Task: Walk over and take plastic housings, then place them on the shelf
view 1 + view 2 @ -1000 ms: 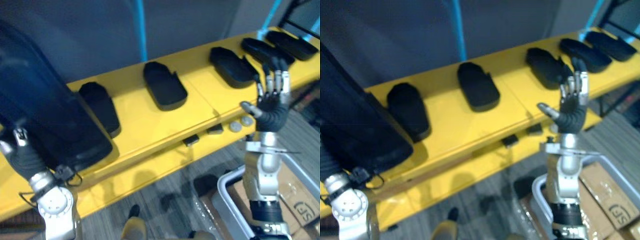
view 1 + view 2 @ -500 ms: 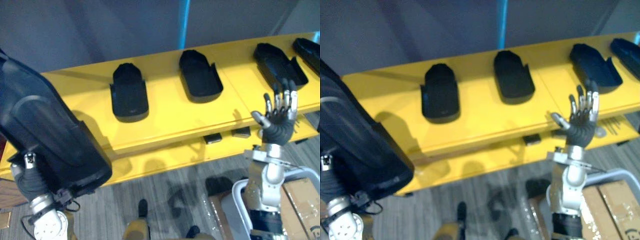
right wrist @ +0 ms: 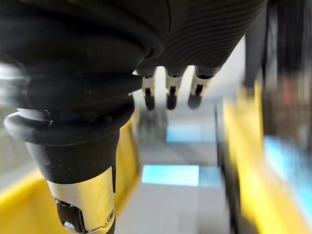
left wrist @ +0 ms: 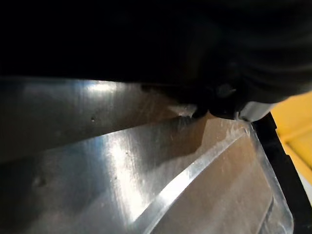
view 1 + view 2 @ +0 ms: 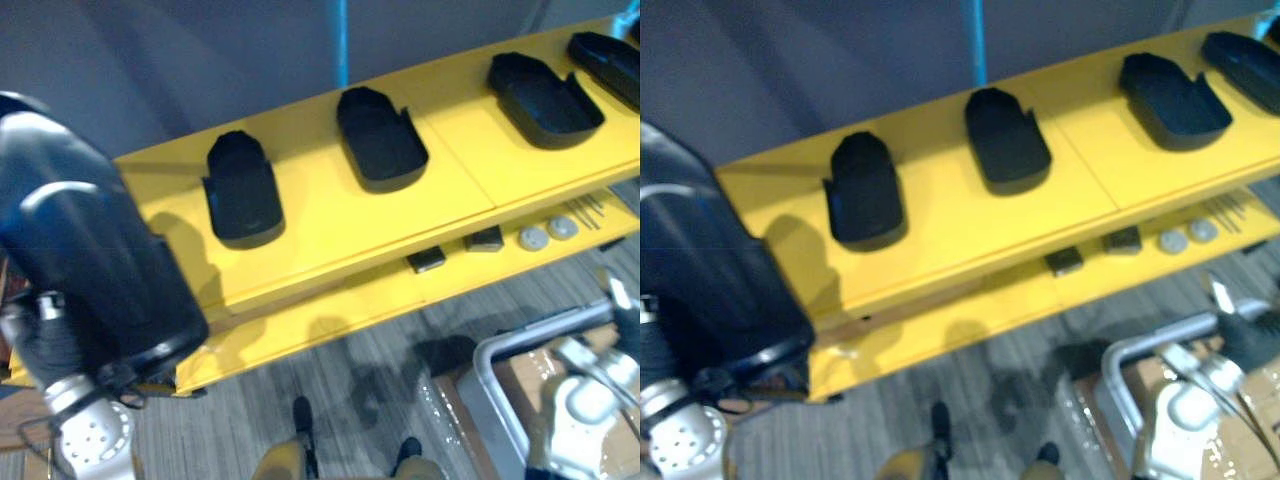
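- The left hand is low at the robot's left and carries a large black housing, which hangs in front of the left end of the yellow shelf. Its grip is hidden behind the part, so I cannot tell how it holds.
- Five shelved housings lie in a row, the nearest just right of the carried one.
- Change: the right hand, raised before the shelf half a second ago, has dropped to the lower right by a grey bin. Its fingers are straight, slightly apart and hold nothing.
- The view has swung; the shelved housings look undisturbed.
- Judgement: the carry is done and placing is not. The bare shelf left of the nearest housing looks the likely spot.
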Controlling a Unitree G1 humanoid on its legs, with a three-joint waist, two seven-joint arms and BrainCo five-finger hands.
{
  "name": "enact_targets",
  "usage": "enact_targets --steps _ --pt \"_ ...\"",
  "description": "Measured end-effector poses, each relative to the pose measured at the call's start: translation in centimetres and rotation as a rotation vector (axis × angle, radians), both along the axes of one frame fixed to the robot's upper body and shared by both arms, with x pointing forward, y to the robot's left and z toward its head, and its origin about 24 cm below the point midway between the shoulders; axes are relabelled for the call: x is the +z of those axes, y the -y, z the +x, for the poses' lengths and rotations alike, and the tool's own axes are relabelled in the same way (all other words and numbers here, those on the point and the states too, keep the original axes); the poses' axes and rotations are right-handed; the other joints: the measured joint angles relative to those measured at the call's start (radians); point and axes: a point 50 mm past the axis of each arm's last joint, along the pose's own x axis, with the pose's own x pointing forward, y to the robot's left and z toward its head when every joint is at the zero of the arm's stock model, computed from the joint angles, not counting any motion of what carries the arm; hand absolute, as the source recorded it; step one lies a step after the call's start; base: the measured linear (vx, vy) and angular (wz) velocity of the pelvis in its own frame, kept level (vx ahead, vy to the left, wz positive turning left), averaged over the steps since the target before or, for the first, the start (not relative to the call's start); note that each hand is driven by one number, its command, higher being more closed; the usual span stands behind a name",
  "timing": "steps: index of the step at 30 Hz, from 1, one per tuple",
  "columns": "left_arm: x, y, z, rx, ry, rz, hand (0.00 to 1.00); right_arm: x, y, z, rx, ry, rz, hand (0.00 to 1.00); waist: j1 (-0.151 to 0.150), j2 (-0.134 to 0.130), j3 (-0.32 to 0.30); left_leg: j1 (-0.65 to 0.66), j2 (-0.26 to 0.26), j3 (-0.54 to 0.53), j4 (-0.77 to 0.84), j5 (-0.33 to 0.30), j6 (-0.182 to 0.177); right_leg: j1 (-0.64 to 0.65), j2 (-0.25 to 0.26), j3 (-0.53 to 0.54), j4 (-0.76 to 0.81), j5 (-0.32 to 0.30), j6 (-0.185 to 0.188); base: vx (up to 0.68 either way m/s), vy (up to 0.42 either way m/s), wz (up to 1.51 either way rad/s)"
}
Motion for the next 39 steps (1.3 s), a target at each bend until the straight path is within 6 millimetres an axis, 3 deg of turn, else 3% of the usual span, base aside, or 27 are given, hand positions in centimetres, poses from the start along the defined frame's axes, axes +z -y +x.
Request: enact_targets --steps 4,5,8,9,11,13,16,18,20,23,30,34,39 --pt "0.0 -1.2 0.3 0.027 -0.051 0.014 1.0 -4.0 1.2 -1.6 -0.015 -0.196 0.14 0.0 -0.016 0.003 0.0 0.022 0.004 0.027 0.0 -0.001 -0.001 0.001 0.0 0.03 0.007 -0.003 -0.005 0.02 -0.008 -0.23" --pt "-0.1 -1.6 0.5 0.035 -0.064 0.009 1.0 -6.2 1.2 -1.9 0.022 -0.301 0.212 0.0 -0.016 0.004 0.001 0.029 0.007 0.039 0.0 -0.004 -0.004 -0.002 0.0 0.042 0.014 -0.006 -0.007 -0.03 0.002 -0.2" --pt "-0.4 -3.1 1.1 0.062 -0.121 0.002 1.0 -12.3 0.4 -3.0 0.161 -0.55 0.407 0.0 -0.016 0.016 0.003 0.026 0.01 0.046 -0.001 -0.016 -0.005 -0.024 -0.004 0.05 0.049 -0.027 -0.011 -0.05 0.002 -0.08" --pt "-0.6 -3.6 1.3 0.066 -0.14 -0.005 1.0 -13.5 0.1 -3.3 0.195 -0.593 0.448 0.0 -0.015 0.019 0.002 0.025 0.011 0.048 -0.001 -0.019 -0.003 -0.029 -0.004 0.053 0.058 -0.031 -0.012 -0.05 -0.002 -0.04" --pt "-1.2 -6.0 2.1 0.099 -0.236 -0.019 1.0 -17.1 -1.4 -4.2 0.318 -0.741 0.566 0.0 -0.009 0.023 0.003 0.024 0.015 0.073 -0.001 -0.021 -0.004 -0.049 -0.005 0.07 0.073 -0.039 -0.011 -0.03 -0.002 -0.16" --pt "-1.3 -7.9 3.1 0.128 -0.3 -0.03 1.0 -18.6 -2.3 -4.6 0.392 -0.808 0.616 0.0 -0.008 0.025 0.002 0.008 0.015 0.075 -0.001 -0.021 -0.004 -0.061 -0.005 0.071 0.073 -0.04 -0.01 -0.03 0.002 -0.06" --pt "-0.2 -10.7 4.9 0.165 -0.33 -0.062 1.0 -19.6 -2.7 -4.9 0.443 -0.872 0.64 0.0 -0.005 0.013 0.008 -0.007 0.016 0.086 0.0 -0.019 -0.004 -0.086 -0.007 0.074 0.081 -0.041 -0.01 0.02 0.002 0.01" --pt "1.6 -12.6 6.0 0.198 -0.333 -0.069 1.0 -20.3 -2.5 -5.6 0.431 -0.913 0.663 0.0 -0.006 -0.009 0.021 -0.009 0.013 0.086 0.0 -0.007 -0.003 -0.09 -0.01 0.079 0.091 -0.036 -0.005 0.06 0.0 0.01" --pt "3.0 -13.4 6.4 0.212 -0.34 -0.039 1.0 -20.7 -2.4 -6.1 0.42 -0.936 0.682 0.0 -0.005 -0.028 0.019 -0.01 0.012 0.088 0.005 -0.005 -0.004 -0.097 -0.008 0.102 0.092 -0.038 -0.007 0.09 -0.001 -0.03" --pt "5.0 -14.7 7.1 0.189 -0.354 -0.038 1.0 -21.2 -2.1 -6.9 0.404 -0.968 0.701 0.0 0.0 -0.033 0.019 -0.008 0.012 0.09 0.006 -0.005 -0.005 -0.097 -0.004 0.122 0.092 -0.041 -0.012 0.07 -0.004 -0.01" --pt "7.8 -14.4 10.5 -0.004 -0.355 -0.081 1.0 -21.1 -2.0 -5.0 0.462 -0.952 0.692 0.0 0.005 -0.056 0.061 -0.014 0.021 0.097 0.006 0.001 -0.011 -0.125 0.003 0.154 0.115 -0.063 -0.017 -0.05 -0.01 -0.05" --pt "9.6 -14.6 11.7 -0.077 -0.372 -0.099 1.0 -20.9 -3.0 -2.9 0.53 -0.925 0.678 0.0 -0.005 -0.104 0.129 -0.051 0.038 0.1 0.006 0.016 -0.011 -0.172 0.021 0.17 0.129 -0.056 -0.021 -0.09 -0.012 -0.06" --pt "9.3 -14.6 12.4 -0.139 -0.464 -0.154 1.0 -21.0 -3.1 -3.0 0.526 -0.919 0.695 0.0 -0.005 -0.125 0.166 -0.062 0.039 0.101 0.007 0.021 -0.008 -0.188 0.03 0.216 0.128 -0.039 -0.016 0.03 -0.001 -0.04"
